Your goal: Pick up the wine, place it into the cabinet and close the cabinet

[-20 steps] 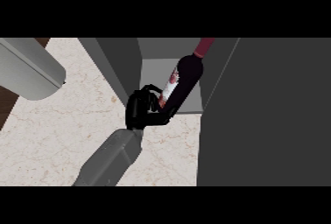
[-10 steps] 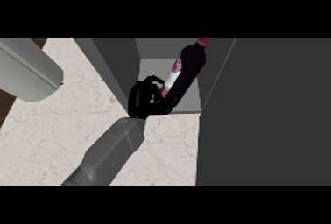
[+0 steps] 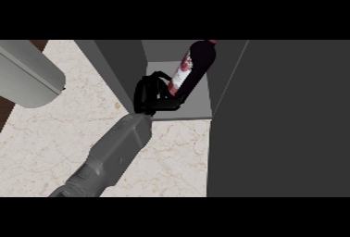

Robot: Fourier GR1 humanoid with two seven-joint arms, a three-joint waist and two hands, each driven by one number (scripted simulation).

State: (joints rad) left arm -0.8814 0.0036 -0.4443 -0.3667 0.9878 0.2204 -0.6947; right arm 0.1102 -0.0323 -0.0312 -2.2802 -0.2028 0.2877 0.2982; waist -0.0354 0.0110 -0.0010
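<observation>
A dark wine bottle [image 3: 196, 62] with a red-and-white label leans inside the open cabinet [image 3: 115, 69], its neck toward the top of the view. My right hand [image 3: 152, 95] is shut on the bottle's lower part at the cabinet's mouth, fingers curled round it from the left and hiding its base. The right forearm [image 3: 113, 155] runs in from the lower edge. The left hand does not show; only a grey left arm segment [image 3: 27, 76] crosses the upper left corner.
The cabinet's open door [image 3: 287, 120] is a large dark grey panel filling the right side. Pale marble counter [image 3: 174, 155] lies below and left of the cabinet. A dark brown strip [image 3: 5, 118] marks the counter's left edge.
My right hand has carried the bottle up the view and deeper into the cabinet. The forearm has stretched out after it.
</observation>
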